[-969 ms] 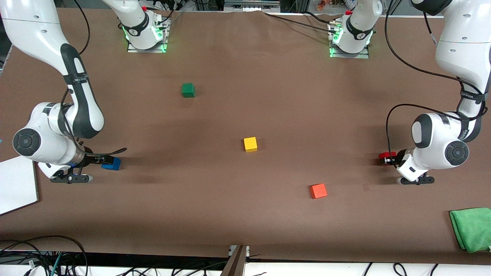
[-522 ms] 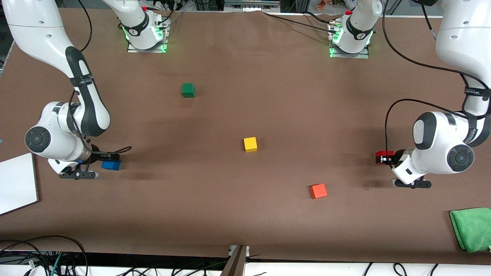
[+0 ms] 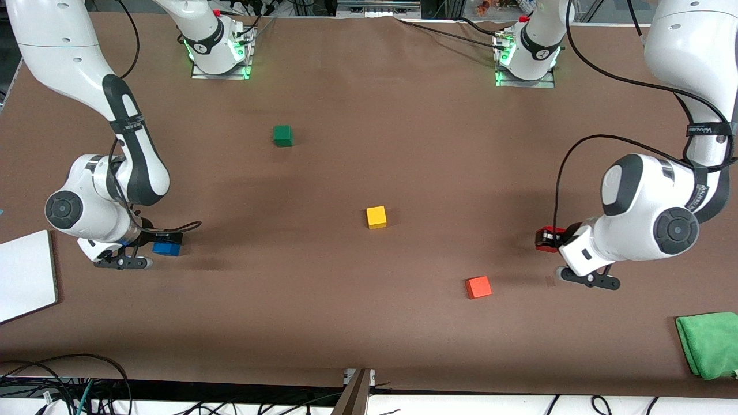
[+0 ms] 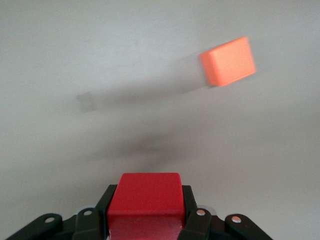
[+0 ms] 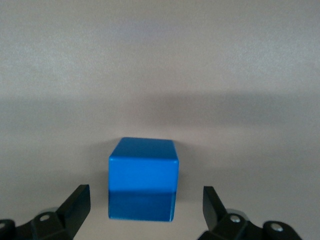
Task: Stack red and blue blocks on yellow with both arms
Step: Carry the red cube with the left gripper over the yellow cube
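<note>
1. Currently the left gripper [image 3: 548, 239] is clamped on the red cube [image 3: 543, 238], carried over bare table [image 3: 369, 323] toward mid-table.
2. Left wrist view: red cube [image 4: 145, 200] sits squarely between the black fingers [image 4: 192, 212], pads pressed on both side faces; its top face is level.
3. Orange cube [image 3: 478, 286] lies on the table, nearer the front camera than the held red cube and apart from it; the left wrist view also shows it [image 4: 228, 61], somewhat smeared.
4. Right gripper [image 3: 164, 242] is low at the blue cube [image 3: 166, 248], toward the right arm's end of the table.
5. Right wrist view: blue cube [image 5: 143, 178] rests on the table between widely spread fingers [image 5: 75, 205], with a gap on each side, neither pad touching.
6. Whether the right fingertips reach the tabletop is possibly so, but it is hard to tell.
7. Yellow cube [image 3: 376, 217] stands alone near mid-table, well apart from both grippers, with nothing on top of it.
8. Dark green cube [image 3: 282, 135] sits farther from the front camera than the yellow cube.
9. Green cloth [image 3: 709, 343] lies at the table edge near the front camera, at the left arm's end.
</note>
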Robot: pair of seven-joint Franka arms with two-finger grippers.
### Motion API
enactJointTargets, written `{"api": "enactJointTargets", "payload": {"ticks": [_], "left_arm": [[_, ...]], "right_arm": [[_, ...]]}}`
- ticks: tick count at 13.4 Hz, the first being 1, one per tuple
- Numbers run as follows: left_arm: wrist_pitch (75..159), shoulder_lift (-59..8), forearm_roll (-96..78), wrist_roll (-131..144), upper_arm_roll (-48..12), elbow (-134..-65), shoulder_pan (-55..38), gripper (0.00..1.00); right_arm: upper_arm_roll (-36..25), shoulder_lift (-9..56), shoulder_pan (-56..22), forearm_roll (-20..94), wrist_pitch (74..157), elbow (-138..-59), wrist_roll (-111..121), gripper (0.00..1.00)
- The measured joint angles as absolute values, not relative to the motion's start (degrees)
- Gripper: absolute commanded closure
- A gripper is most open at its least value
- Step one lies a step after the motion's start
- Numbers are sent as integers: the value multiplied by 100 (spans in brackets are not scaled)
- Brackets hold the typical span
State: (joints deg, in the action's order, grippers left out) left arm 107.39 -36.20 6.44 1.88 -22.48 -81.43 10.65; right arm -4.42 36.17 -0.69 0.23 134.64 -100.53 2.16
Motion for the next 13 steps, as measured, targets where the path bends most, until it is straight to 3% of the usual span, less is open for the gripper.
{"api": "enactJointTargets", "payload": {"ticks": [8, 11, 13], "left_arm": [[10794, -3852, 640, 2250, -2345, -7749, -425, 100], [11024, -4063, 368, 2459, -2340, -7663, -670, 100], [11310, -4195, 150, 2480, -2344, -7627, -818, 100]], "right_arm": [[-444, 3671, -64, 24, 13656, -10053, 215, 3], [-444, 3675, -64, 25, 13668, -10053, 215, 33], [-444, 3675, -64, 25, 13671, -10053, 215, 47]]}}
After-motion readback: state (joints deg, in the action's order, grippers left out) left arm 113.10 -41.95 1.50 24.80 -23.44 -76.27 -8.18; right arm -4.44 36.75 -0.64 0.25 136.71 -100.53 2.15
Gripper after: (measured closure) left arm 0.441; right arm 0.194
